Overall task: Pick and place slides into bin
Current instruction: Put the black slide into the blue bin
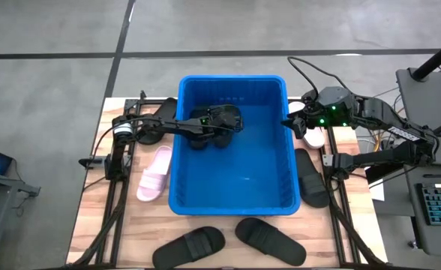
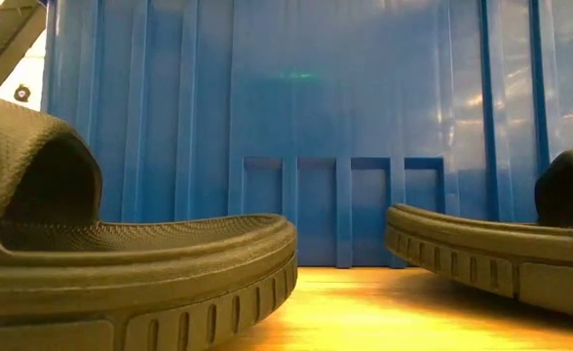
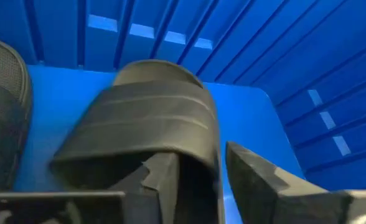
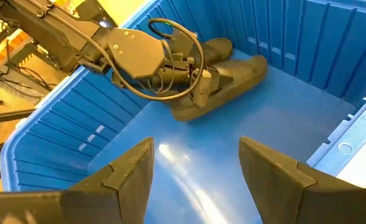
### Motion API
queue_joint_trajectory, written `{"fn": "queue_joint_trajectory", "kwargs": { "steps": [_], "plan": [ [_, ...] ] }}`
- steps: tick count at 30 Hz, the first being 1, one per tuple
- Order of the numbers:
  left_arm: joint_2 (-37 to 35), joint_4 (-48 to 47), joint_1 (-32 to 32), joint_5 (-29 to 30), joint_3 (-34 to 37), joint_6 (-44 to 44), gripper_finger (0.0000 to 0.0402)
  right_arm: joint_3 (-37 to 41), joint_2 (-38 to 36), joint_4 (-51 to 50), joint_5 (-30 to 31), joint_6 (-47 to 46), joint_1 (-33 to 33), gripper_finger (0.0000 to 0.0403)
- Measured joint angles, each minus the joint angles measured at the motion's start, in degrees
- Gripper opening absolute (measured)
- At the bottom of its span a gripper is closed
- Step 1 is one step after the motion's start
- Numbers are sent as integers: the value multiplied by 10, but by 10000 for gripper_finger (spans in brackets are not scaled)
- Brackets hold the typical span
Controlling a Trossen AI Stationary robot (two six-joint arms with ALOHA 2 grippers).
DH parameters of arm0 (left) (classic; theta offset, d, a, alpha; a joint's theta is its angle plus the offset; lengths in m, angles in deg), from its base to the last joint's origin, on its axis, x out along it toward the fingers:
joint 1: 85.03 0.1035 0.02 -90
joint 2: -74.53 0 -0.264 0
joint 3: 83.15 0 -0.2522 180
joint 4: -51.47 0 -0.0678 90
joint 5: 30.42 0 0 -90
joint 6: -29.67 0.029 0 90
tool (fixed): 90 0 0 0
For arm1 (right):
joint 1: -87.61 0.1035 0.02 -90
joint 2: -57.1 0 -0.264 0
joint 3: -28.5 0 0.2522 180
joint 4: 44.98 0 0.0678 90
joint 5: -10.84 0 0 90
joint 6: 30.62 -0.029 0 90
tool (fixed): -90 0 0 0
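Reaching over the bin's [image 1: 232, 202] left rim, the left gripper [image 1: 219, 133] sat low inside near the far end, its fingers [image 3: 170, 186] straddling one side of a black slide's [image 3: 152, 118] strap, one finger under the strap and one outside the slide's edge. The slide appeared to rest on the blue floor, so this looked like the setting-down stage, with the gripper closed on the slide or just about to let go; the grip at the strap made sense, since that band is the one raised part a two-finger gripper can pinch. A second black slide [image 3: 2, 112] lay just beside it, against the far wall, so the drops seemed to be gathered at that end, leaving the rest of the floor free. The right gripper [image 4: 195, 165] hovered above the bin's right rim with its fingers spread and nothing between them, angled down toward the inside, probably waiting its turn so the arms would not cross. Outside, a pink slide [image 1: 154, 174] lay left of the bin, a black one [image 1: 312, 177] along its right side with a pale one [image 1: 314, 136] beyond it, and two black slides [image 1: 228, 241] at the near edge of the table [image 1: 93, 225].
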Motion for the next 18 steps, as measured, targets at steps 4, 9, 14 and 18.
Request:
{"fn": "queue_joint_trajectory", "kwargs": {
  "steps": [4,9,14,18],
  "plan": [
    [0,0,0,-1,0,0,151,0,0,0,0,0,0,224],
    [0,1,0,-12,0,0,185,0,0,0,0,0,0,224],
    [0,1,0,-71,0,3,214,0,0,0,0,2,0,224],
    [0,0,2,-113,0,4,236,0,0,0,0,2,0,224]
  ]
}}
